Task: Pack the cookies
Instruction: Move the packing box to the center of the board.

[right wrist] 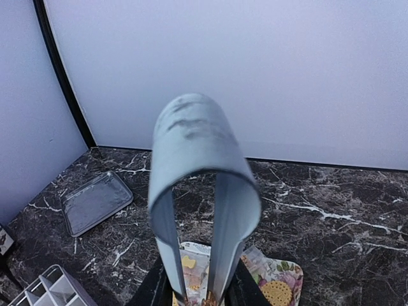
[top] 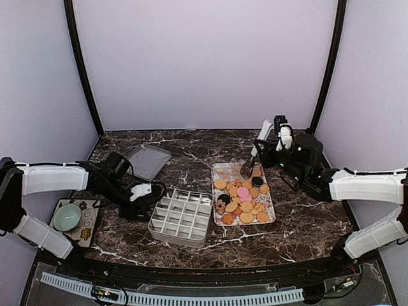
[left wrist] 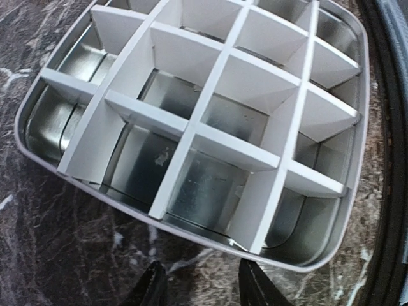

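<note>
The cookies (top: 243, 201) lie heaped on a flower-patterned tray (top: 220, 169): mostly round golden ones, a few black rounds, and a pink one (top: 243, 192). My right gripper (top: 265, 153) is shut on metal tongs (top: 254, 158), whose tips hang over the tray's far end. In the right wrist view the tongs (right wrist: 197, 146) rise from my gripper (right wrist: 201, 294); one golden cookie (right wrist: 277, 292) shows on the tray (right wrist: 290, 271). My left gripper (top: 143, 190) is open and empty beside the left edge of a divided metal tin (top: 182, 217). The tin (left wrist: 210, 121) is empty, with my gripper (left wrist: 204, 290) just short of its rim.
The tin's flat lid (top: 148, 160) lies at the back left and also shows in the right wrist view (right wrist: 95, 201). A small patterned tray with a green bowl (top: 67, 217) sits on the table near its left edge. Straight black posts stand at the back corners.
</note>
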You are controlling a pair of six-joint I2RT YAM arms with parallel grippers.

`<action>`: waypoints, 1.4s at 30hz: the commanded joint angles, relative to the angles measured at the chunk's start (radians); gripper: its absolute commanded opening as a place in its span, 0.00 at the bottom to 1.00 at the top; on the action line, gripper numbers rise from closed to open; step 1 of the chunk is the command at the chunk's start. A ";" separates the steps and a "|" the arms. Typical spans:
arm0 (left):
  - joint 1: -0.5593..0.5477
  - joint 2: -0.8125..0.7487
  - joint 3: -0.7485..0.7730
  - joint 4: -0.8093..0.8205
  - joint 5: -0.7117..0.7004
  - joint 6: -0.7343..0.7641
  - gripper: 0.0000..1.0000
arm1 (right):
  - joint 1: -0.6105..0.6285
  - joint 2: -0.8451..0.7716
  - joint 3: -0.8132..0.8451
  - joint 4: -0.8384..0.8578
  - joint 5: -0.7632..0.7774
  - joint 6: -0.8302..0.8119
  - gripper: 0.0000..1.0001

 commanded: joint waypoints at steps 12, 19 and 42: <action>0.036 0.005 0.194 -0.391 0.276 0.057 0.42 | 0.127 0.081 -0.024 0.172 0.104 -0.060 0.32; 0.134 0.006 0.272 -0.330 0.272 -0.037 0.45 | 0.170 0.075 -0.070 0.180 0.159 -0.080 0.40; 0.195 -0.064 0.308 -0.316 0.268 -0.082 0.45 | 0.257 -0.049 -0.131 0.120 0.306 -0.129 0.26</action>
